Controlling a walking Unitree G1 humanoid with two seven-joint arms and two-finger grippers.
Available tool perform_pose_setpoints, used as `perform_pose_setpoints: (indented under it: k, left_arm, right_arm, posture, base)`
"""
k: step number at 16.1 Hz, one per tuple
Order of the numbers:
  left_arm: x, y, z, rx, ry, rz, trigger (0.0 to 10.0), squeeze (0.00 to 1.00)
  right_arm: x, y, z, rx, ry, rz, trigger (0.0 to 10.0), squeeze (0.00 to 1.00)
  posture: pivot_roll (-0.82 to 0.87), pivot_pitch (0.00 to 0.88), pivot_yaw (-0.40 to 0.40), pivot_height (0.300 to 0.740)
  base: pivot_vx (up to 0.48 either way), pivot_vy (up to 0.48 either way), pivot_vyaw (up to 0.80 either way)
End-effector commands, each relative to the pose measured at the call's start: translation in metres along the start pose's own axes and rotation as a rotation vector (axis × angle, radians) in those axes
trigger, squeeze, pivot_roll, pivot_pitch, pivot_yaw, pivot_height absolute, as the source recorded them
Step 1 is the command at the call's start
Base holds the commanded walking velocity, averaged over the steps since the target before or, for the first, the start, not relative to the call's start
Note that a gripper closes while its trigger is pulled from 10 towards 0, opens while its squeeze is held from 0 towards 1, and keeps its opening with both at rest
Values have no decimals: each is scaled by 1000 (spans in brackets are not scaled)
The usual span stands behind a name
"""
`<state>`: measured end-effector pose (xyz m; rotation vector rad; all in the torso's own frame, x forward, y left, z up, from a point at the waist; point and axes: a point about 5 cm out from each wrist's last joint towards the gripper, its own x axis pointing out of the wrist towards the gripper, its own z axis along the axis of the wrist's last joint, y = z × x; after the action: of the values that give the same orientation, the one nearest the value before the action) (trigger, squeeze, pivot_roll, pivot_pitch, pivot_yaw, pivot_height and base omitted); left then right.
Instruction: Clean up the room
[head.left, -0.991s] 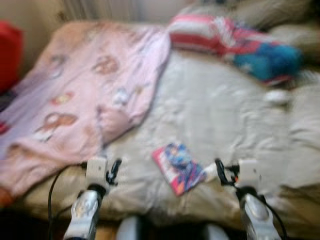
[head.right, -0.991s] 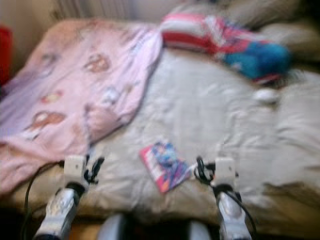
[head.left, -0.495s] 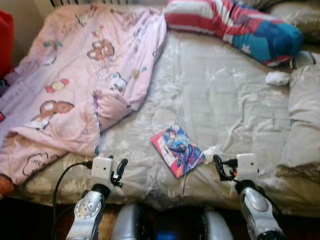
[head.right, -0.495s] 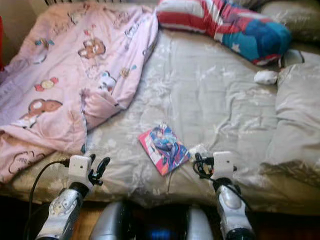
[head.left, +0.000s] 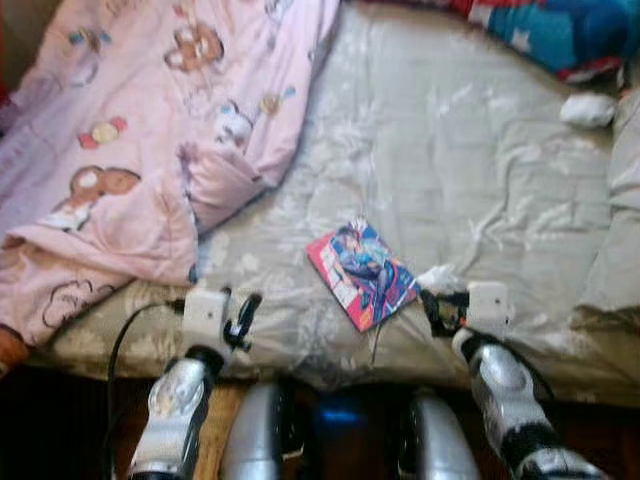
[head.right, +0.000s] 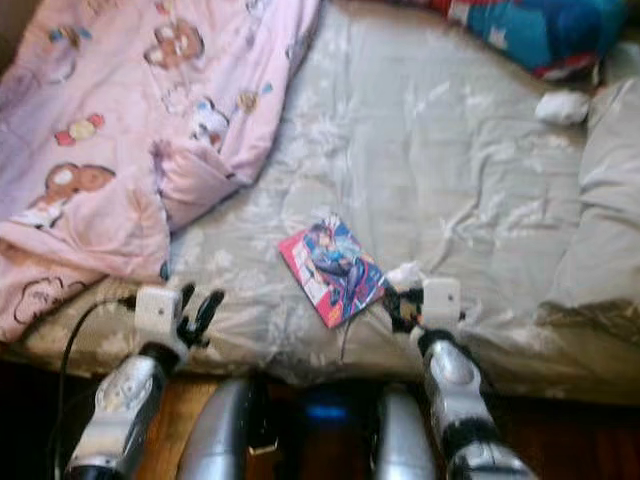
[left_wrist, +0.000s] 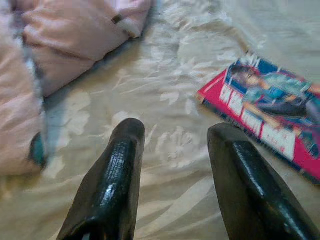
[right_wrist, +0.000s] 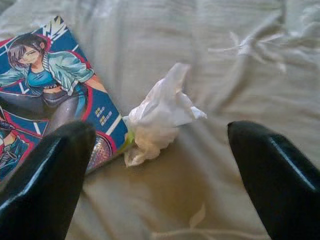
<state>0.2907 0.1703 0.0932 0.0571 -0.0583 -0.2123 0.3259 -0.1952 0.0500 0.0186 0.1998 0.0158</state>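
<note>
Red-blue comic book (head.left: 362, 273) flat, long axis diagonal, bedspread (head.left: 470, 180)

Both head views come to me soft, so I cannot read the print on the pink quilt (head.left: 150, 130) beyond bear shapes, and its far end runs off the top and left edges. The striped pillow (head.left: 560, 30) is cut by the top edge. The small white lump (head.left: 587, 110) beside it is too blurred for me to name. In the left wrist view the comic book (left_wrist: 270, 117) is cut off at the picture's edge. In the right wrist view the right hand's (right_wrist: 160, 165) finger (right_wrist: 45, 180) covers one corner of the comic, and the crumpled tissue (right_wrist: 160, 117) hides another.
</note>
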Motion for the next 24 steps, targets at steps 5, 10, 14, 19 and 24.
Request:
perform_pose_setpoints:
  k: [5,10,14,19,24]
  left_arm:
    - [-6,-3,26,-9,-28,-20,10000,0]
    - [-19,-6,42,-13,-28,-23,10000,0]
    - [-30,-1,40,-7,10,-3,10000,0]
    - [-41,0,42,-9,50,5,10000,0]
    - [-47,2,41,-10,71,18,10000,0]
  right_arm:
    - [12,6,8,117,42,-16,10000,0]
    - [16,2,13,75,75,-45,6667,0]
    - [14,-3,9,64,105,-73,0,0]
    - [9,-10,-2,71,132,-129,0,0]
    - [8,-12,-3,72,138,-146,0,0]
  posture:
    - [151,502,76,636]
    - [193,557,93,636]
    - [201,570,94,636]
    - [205,583,98,636]
    - [206,591,95,636]
  base:
    - [0,0,0]
    - [0,0,0]
    - [0,0,0]
    - [0,0,0]
    - [0,0,0]
